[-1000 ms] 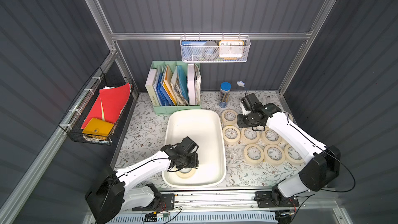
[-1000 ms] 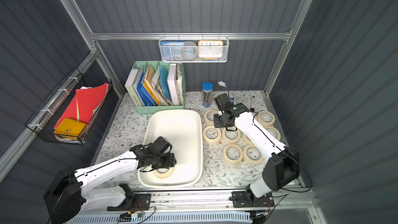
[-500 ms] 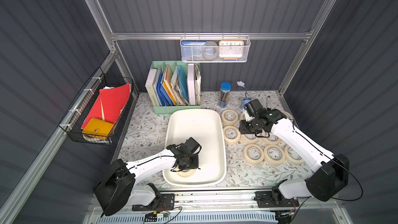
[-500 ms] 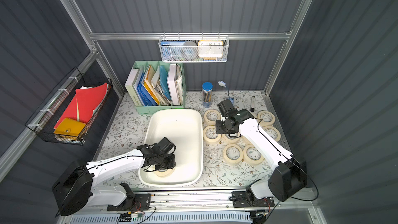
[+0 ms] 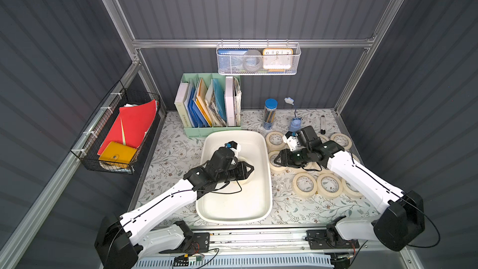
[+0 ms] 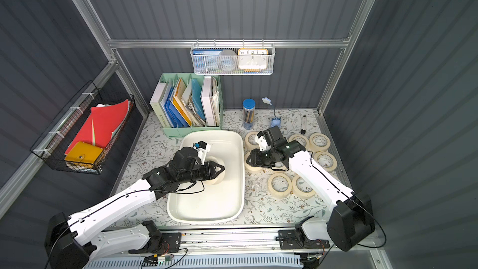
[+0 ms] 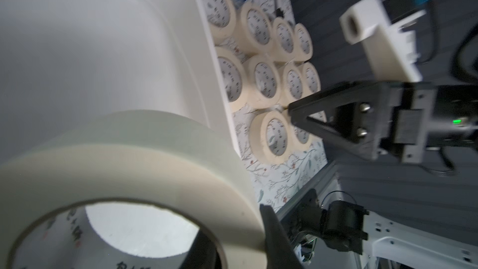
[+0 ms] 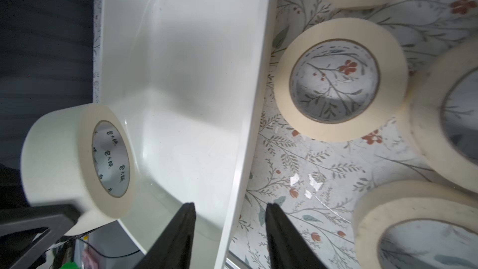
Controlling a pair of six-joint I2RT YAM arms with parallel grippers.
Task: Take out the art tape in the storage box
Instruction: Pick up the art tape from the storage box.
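The storage box [image 5: 234,219] is a cream-white tub in the middle of the table in both top views. Above its floor my left gripper [image 5: 249,170] is shut on one art tape roll [image 5: 244,179], held on edge. In the left wrist view one finger sits inside the roll's core and one outside, gripping the roll's [image 7: 129,156] wall at the gripper [image 7: 238,234]. My right gripper [image 5: 276,160] stands open beside the box's right rim, pointing left toward the held roll [image 8: 64,156]. In its wrist view the rim [image 8: 248,125] runs between the fingers of the gripper [image 8: 231,205]. Several tape rolls [image 5: 304,185] lie on the table to the right.
A mint-green file holder [image 5: 209,104] stands behind the box. A blue-capped tube [image 5: 269,113], a small blue item [image 5: 294,124] and a marker [image 5: 322,124] are at the back right. A white mesh basket [image 5: 258,59] hangs on the back wall, a black wire basket [image 5: 121,130] on the left wall.
My left gripper has shut on the roll at the box's front end and lifted it toward the middle. My right arm has swung from the back rolls over to the box's right rim.
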